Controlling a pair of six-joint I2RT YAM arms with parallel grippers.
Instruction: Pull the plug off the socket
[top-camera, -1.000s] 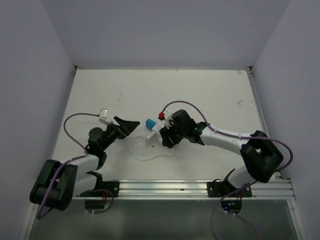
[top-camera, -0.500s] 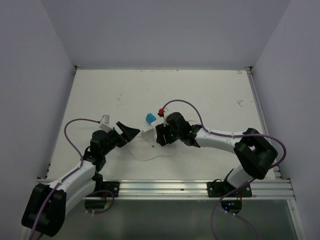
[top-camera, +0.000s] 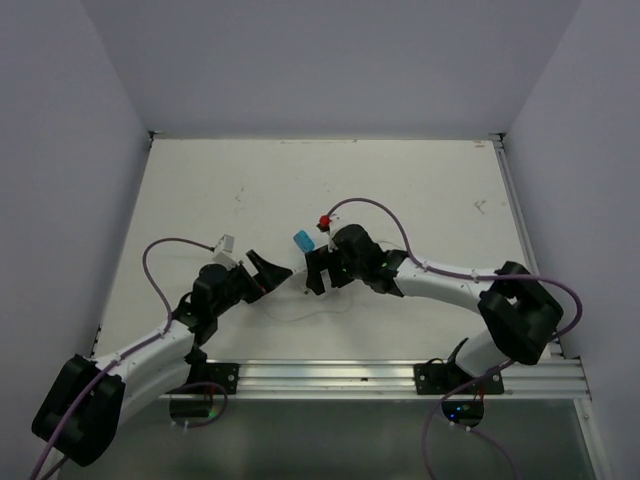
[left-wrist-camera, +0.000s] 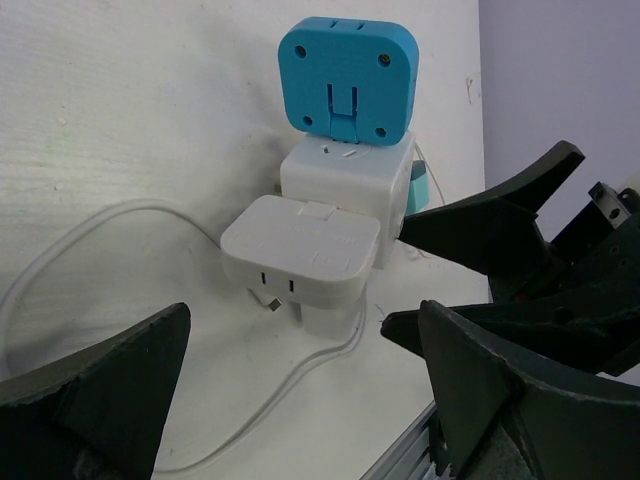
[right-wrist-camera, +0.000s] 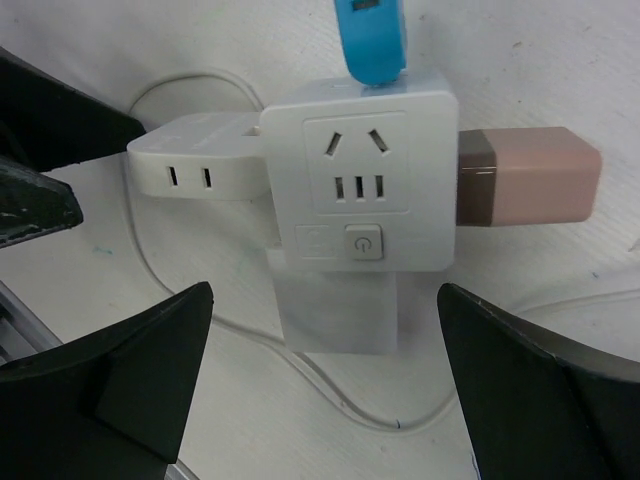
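A white cube socket (right-wrist-camera: 365, 185) lies on the table with plugs on its sides: a blue plug (right-wrist-camera: 370, 40) on top, a pinkish-brown plug (right-wrist-camera: 525, 190) on the right and a flat white plug (right-wrist-camera: 195, 165) on the left. The left wrist view shows the same socket (left-wrist-camera: 350, 185), blue plug (left-wrist-camera: 347, 75) and flat white plug (left-wrist-camera: 300, 250), with a metal prong under its edge. My right gripper (right-wrist-camera: 330, 370) is open just short of the socket, touching nothing. My left gripper (left-wrist-camera: 300, 400) is open, facing the flat white plug. From above, both grippers (top-camera: 275, 268) (top-camera: 316, 265) flank the cluster below the blue plug (top-camera: 303, 238).
The socket's thin white cable (top-camera: 300, 312) loops toward the near edge. A red-tipped part (top-camera: 323, 222) sits on the right wrist. The aluminium rail (top-camera: 330, 375) runs along the near edge. Purple arm cables (top-camera: 370, 205) arch over the table. Walls close in left, right and rear.
My right gripper has opened and let go of the socket. The left arm has slid right and nearer, closing in on the socket's left side, jaws wide.
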